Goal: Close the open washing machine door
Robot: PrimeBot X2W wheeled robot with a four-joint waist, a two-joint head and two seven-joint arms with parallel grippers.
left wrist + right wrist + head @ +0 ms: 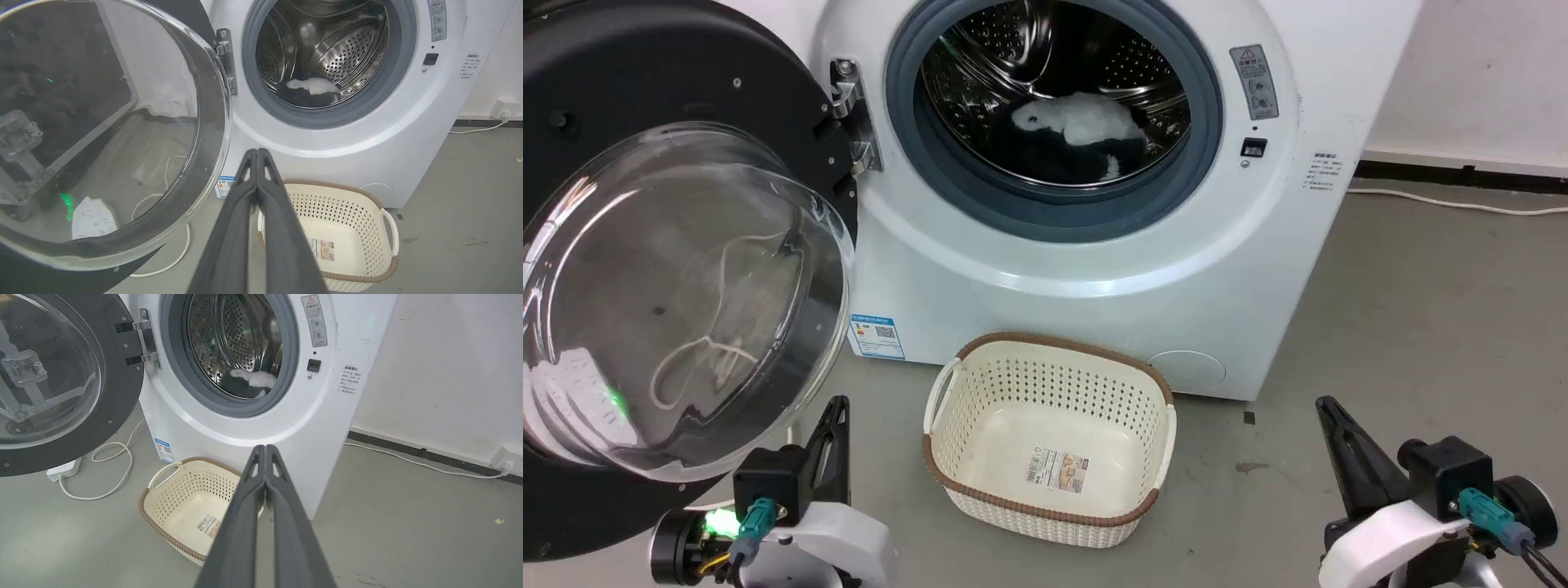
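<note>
Above the grey floor (pixel 1421 327), we see the washing machine door (pixel 678 278) swung leftward, inner side facing us; left gripper (pixel 837 404) and right gripper (pixel 1327 406) both pressed together.

Even, bright indoor light, sharp pictures.
Pale reflections smear the washing machine door (pixel 678 302) glass; the steel drum (pixel 1143 90) glints; faint shadow beside the basket (pixel 1045 384); wrist views bow at their edges.

The long, dark, two-fingered left gripper (pixel 838 407) rests low at the robot's left, its fingers (pixel 239 228) pressed together along their length. The matching right gripper (pixel 1328 407) sits low at the right, fingers (pixel 245 522) likewise closed. Both lean slightly inward above glossy white wrist shells (pixel 849 535) fitted with teal plugs (pixel 756 518).
</note>
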